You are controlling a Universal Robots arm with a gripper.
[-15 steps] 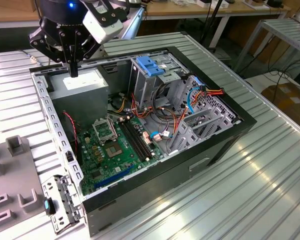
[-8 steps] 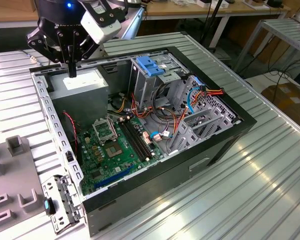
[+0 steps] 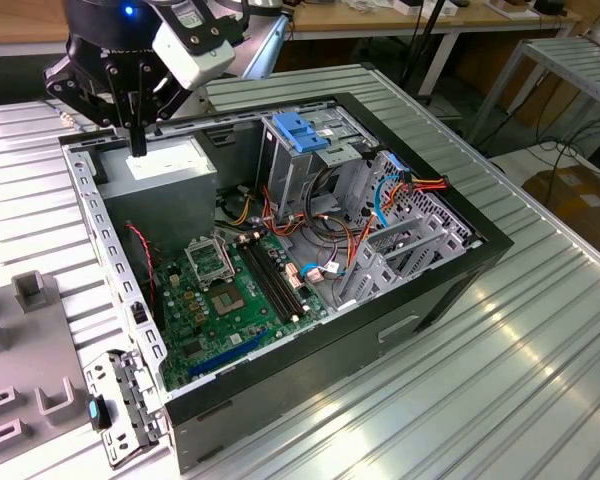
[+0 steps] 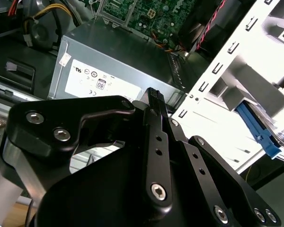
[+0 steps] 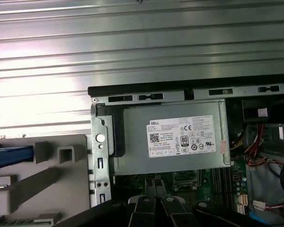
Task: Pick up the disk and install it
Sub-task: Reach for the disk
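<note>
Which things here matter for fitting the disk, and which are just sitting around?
Job in hand: gripper; drive cage with its blue bracket, likely.
Just lying about: power supply; motherboard; cables.

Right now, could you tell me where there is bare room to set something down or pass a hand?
The ribbed table on the exterior view's right of the computer case is bare. Inside, it is crowded: cables around the drive cage, and the gripper over the power supply.
</note>
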